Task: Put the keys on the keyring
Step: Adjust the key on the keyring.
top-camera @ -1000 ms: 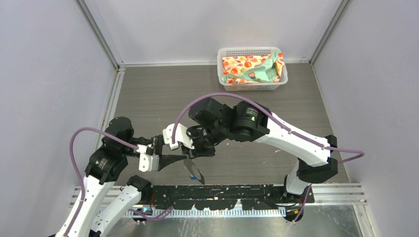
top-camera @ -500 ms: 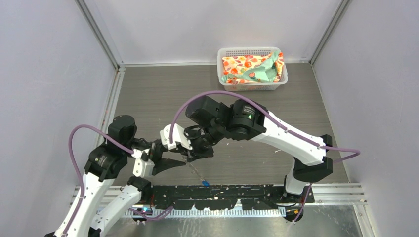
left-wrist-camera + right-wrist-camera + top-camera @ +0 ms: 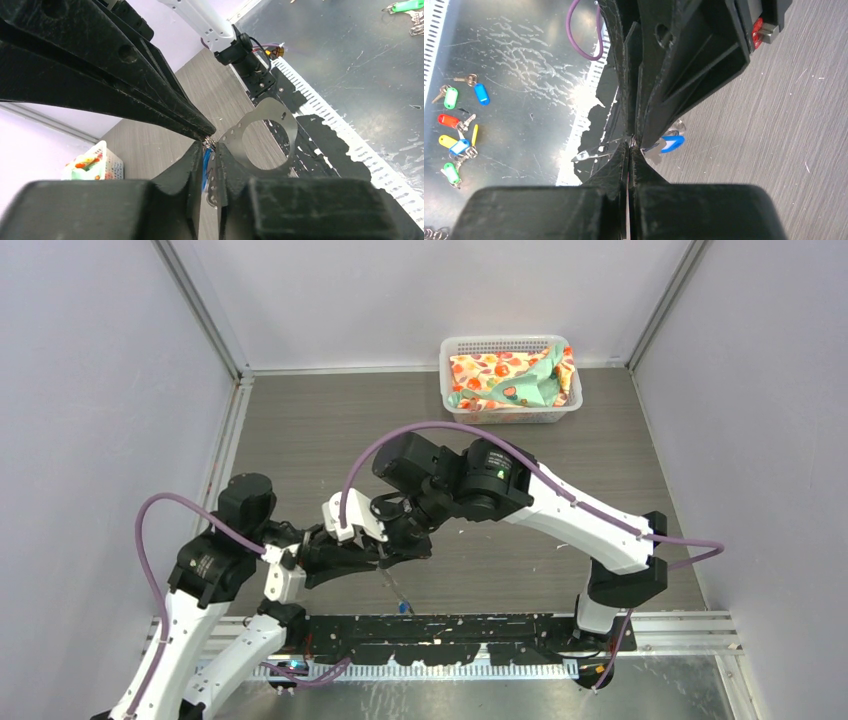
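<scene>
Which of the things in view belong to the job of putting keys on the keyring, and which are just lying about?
Part of the job:
- blue-headed key
- silver keyring
- loose keys with coloured tags on the scratched metal sheet

Just lying about:
- white basket holding patterned cloth

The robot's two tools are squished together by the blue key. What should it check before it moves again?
1. Is the right tool shut? Ok.
2. Is the key between the fingers of the left tool? Ok, its blue head shows there.
3. Is the left tool squeezing it tight? Cannot tell.
4. Is the ring right at the tool tips? Ok.
5. Is the key threaded on the ring yet? Cannot tell, the fingers hide that spot.
6. Is the basket out of the way? Ok, it sits at the far edge.
</scene>
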{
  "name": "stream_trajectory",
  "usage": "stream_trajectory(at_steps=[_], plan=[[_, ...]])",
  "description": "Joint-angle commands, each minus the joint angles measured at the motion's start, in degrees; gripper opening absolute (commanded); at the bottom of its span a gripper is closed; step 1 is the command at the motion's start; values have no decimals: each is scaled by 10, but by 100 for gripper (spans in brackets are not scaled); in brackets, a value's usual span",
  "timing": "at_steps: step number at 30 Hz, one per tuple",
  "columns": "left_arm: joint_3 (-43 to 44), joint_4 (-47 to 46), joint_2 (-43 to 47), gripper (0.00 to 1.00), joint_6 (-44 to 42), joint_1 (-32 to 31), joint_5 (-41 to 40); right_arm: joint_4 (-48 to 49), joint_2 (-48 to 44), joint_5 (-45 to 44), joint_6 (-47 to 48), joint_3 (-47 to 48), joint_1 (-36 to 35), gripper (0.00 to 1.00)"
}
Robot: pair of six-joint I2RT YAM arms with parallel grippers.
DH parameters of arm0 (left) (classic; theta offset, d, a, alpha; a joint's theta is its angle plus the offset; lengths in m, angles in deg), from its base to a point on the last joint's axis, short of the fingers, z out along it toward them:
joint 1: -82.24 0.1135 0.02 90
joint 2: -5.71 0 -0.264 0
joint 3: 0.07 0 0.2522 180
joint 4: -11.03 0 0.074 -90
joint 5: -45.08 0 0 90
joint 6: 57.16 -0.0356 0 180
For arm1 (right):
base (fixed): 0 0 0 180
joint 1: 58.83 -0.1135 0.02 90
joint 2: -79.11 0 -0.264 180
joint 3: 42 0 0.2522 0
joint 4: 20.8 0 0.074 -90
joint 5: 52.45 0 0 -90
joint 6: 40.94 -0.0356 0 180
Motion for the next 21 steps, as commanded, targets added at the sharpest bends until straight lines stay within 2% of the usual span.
stream_trajectory(at_steps=[1, 10, 14, 21], plan=[[3, 8, 15, 12, -14, 0, 10, 21, -15, -8, -4, 21, 6, 1], [-25, -29, 60, 1, -1, 0, -28, 44, -44, -25, -14, -28, 9, 1], [-46, -71, 81, 1, 38, 0, -32, 55, -53, -40, -18, -41, 10, 1], [-55, -73, 90, 2, 49, 0, -41, 66, -57, -41, -21, -43, 10, 1]])
